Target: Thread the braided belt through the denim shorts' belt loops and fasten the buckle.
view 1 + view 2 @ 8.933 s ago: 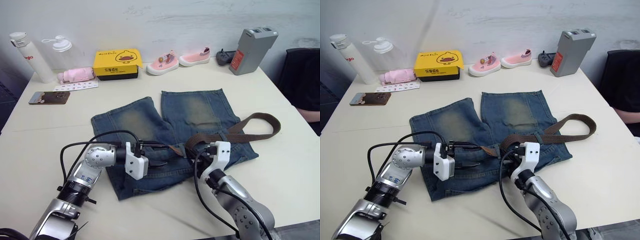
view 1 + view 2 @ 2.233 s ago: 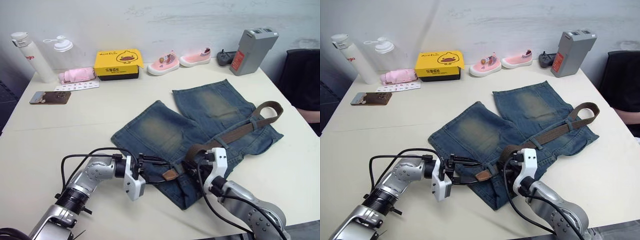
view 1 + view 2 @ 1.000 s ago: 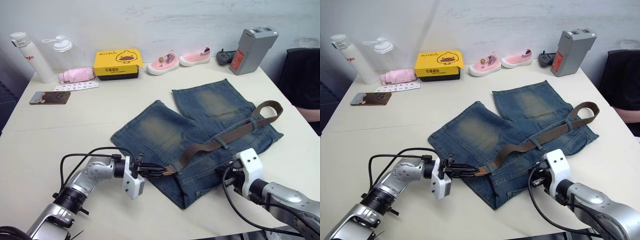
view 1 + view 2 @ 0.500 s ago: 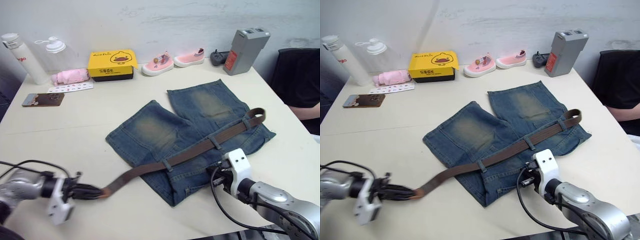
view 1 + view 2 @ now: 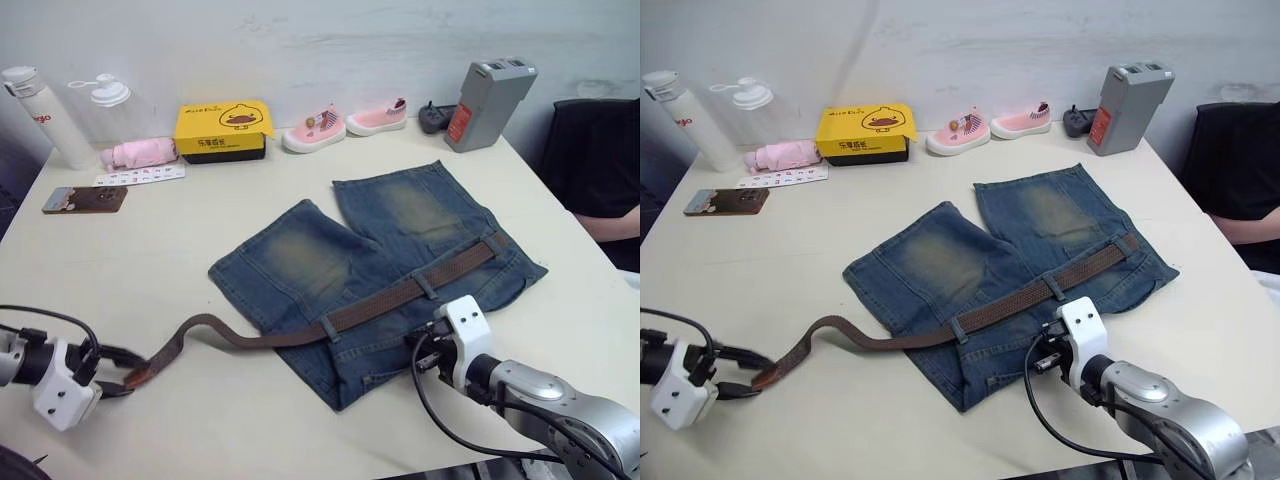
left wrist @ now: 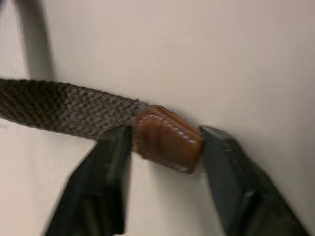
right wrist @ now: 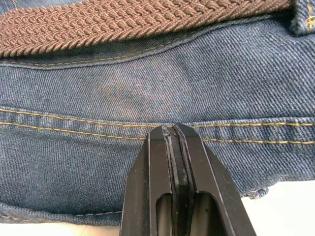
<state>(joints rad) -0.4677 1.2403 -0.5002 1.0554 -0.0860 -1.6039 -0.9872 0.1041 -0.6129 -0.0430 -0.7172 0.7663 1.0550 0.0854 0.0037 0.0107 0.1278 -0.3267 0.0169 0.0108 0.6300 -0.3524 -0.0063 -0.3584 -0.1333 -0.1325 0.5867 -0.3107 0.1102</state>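
The left gripper opens around the braided belt's leather tip, low over the table. The belt arcs right — across the denim shorts, under three belt loops. The right gripper is closed, fingertips pressed on the waistband seam.
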